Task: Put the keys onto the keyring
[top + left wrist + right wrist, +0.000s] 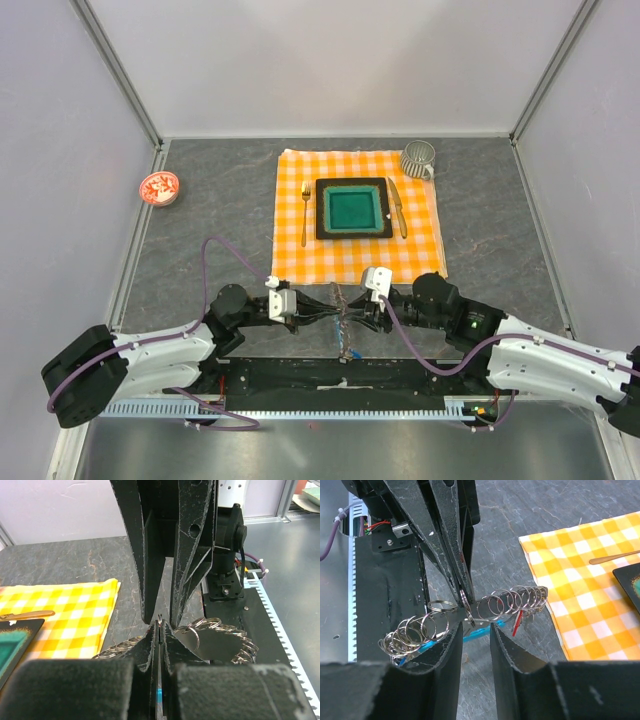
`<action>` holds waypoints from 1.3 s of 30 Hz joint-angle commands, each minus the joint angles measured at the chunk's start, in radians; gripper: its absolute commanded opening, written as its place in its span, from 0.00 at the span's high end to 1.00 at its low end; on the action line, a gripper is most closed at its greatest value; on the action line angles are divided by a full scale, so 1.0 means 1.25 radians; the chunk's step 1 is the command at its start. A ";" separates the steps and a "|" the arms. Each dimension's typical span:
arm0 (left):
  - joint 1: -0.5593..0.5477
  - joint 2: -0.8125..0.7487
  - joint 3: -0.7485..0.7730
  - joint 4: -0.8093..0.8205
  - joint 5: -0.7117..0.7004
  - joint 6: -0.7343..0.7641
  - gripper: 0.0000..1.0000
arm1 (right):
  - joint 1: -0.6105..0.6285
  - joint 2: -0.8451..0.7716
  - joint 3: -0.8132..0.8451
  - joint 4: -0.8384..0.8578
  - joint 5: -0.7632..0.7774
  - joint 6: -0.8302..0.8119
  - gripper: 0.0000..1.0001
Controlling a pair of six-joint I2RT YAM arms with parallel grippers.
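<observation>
Left tool [464, 597] is pinched shut on one silver loop of the keyring [415, 630], which sits between both arms at the near edge of the dark desk [520, 510], beside the orange checked cloth [580, 580]. Right tool [476, 635] is narrow but not closed, fingers either side of a silver loop of the keyring, nothing visibly clamped. A red key tag [518, 621] dangles from the loops on the cloth side.

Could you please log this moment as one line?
left gripper: shut on keyring | right gripper: open, at keyring | red key: hanging among rings
</observation>
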 commanded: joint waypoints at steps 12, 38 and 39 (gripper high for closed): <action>-0.002 -0.022 0.023 0.096 0.052 0.001 0.98 | 0.005 0.016 0.013 0.045 -0.018 -0.019 1.00; -0.002 0.041 -0.003 0.260 0.044 -0.025 0.98 | 0.003 0.049 0.019 0.061 -0.006 0.023 0.89; -0.003 0.041 -0.009 0.260 0.037 -0.024 0.98 | 0.005 0.038 0.020 0.048 0.013 0.020 0.87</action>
